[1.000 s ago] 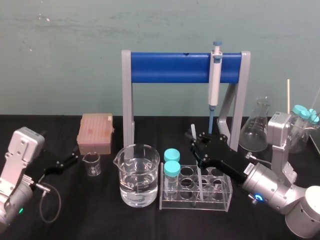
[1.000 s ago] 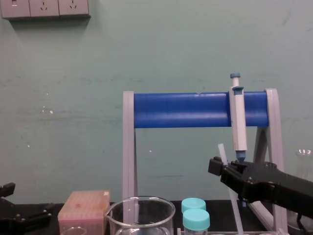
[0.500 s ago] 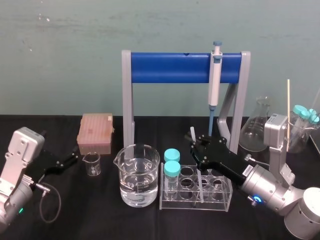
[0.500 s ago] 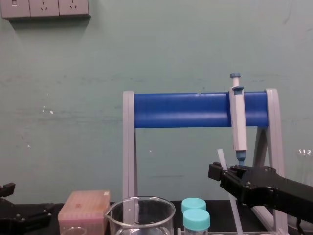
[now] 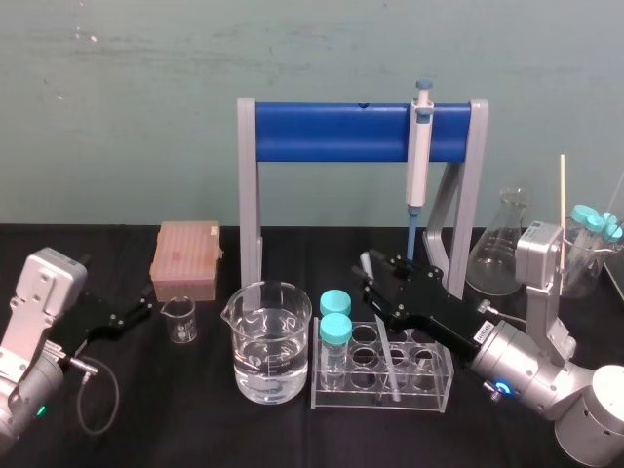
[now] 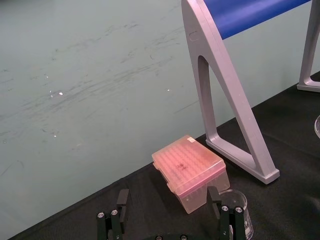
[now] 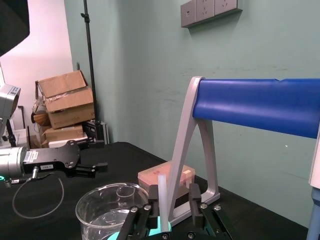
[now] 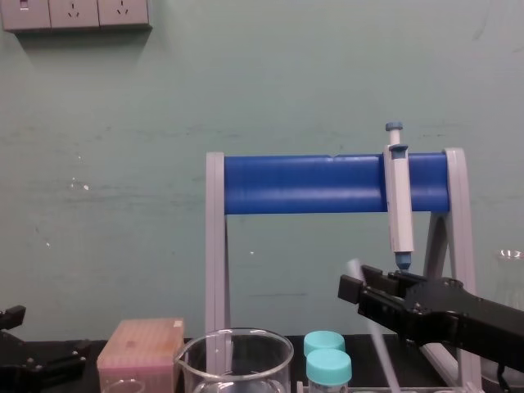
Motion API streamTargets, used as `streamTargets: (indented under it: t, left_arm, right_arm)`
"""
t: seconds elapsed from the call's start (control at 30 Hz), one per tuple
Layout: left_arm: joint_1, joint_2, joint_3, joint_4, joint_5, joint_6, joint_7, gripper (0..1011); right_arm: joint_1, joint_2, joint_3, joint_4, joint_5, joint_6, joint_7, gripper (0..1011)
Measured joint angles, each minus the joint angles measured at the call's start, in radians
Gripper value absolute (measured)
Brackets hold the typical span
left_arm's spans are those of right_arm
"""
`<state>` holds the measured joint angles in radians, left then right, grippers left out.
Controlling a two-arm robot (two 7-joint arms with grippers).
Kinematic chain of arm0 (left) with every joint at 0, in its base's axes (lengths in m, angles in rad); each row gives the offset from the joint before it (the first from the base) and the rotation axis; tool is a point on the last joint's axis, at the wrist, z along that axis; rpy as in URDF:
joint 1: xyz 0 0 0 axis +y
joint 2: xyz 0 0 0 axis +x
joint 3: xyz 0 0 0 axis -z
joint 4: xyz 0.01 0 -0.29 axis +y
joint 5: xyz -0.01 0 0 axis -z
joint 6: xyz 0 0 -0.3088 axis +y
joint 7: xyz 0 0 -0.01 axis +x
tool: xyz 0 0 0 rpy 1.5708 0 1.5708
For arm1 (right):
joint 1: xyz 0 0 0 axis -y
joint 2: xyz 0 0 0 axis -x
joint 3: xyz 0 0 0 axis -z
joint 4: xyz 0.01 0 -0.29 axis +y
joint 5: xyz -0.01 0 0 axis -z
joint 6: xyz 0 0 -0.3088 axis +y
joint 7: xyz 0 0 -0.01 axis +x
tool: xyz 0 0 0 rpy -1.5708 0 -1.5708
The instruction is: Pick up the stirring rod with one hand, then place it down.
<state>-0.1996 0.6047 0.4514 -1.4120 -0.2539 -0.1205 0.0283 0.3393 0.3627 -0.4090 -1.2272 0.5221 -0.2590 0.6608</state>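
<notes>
The stirring rod (image 5: 388, 363), thin and translucent white, stands tilted with its lower end in the clear test tube rack (image 5: 434, 380) and its top leaning to the left. My right gripper (image 5: 380, 276) sits around the rod's upper part. In the right wrist view the rod (image 7: 162, 192) rises between the jaws of the right gripper (image 7: 172, 200), close to one finger, with a gap to the other. The chest view shows the rod (image 8: 378, 348) blurred below the right gripper (image 8: 354, 291). My left gripper (image 5: 144, 310) rests open at the far left.
A water-filled beaker (image 5: 268, 341) and two teal-capped tubes (image 5: 335, 317) stand left of the rod. Behind is the blue-barred stand (image 5: 331, 132) with a hanging pipette (image 5: 419, 156). A pink tip box (image 5: 185, 258) and a small beaker (image 5: 179, 320) lie left, a conical flask (image 5: 499, 253) right.
The right jaws have parted. The rod has tipped, its top swinging left while its foot stays in the rack. The right gripper has shifted slightly left.
</notes>
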Motion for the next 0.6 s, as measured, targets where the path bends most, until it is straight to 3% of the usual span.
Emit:
streamTargets:
  t: [0.2,0.6]
  left_arm:
    - [0.000,0.000,0.000,0.000,0.000,0.000,0.000,1000]
    - [0.000,0.000,0.000,0.000,0.000,0.000,0.000,1000]
  right_arm:
    - [0.000,0.000,0.000,-0.001,0.001,0.000,0.001,575]
    - [0.000,0.000,0.000,-0.001,0.001,0.000,0.002,915]
